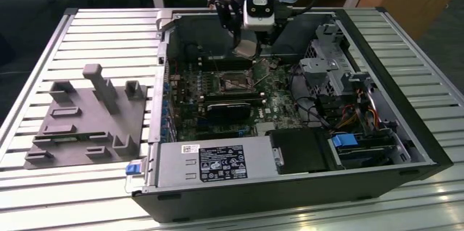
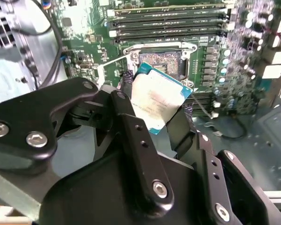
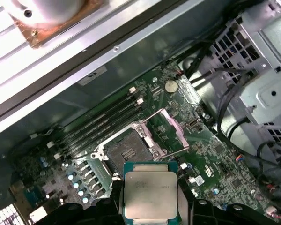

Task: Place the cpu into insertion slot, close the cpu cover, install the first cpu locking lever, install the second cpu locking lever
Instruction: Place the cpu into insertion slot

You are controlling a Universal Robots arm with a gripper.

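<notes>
You're on step one: cpu in hand, not yet seated.
Your end effector (image 3: 150, 208) is clenched on the cpu (image 3: 150, 187) by its edges, holding it in the air over the motherboard (image 3: 215, 154). The insertion slot (image 3: 126, 152) lies bare just below and ahead of it, and the cpu cover (image 3: 171, 129) stands open beyond. I judge that seating, closing the cover and both lever steps are all left.

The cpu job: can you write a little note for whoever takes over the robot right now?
The gripper is shut on the cpu, holding it above the motherboard, close to the insertion slot but not in it.
The insertion slot is empty, and the cpu cover stands swung open beside it.
Done: the cpu is in the grip.
Left: all four steps of the task; none is finished yet.
</notes>
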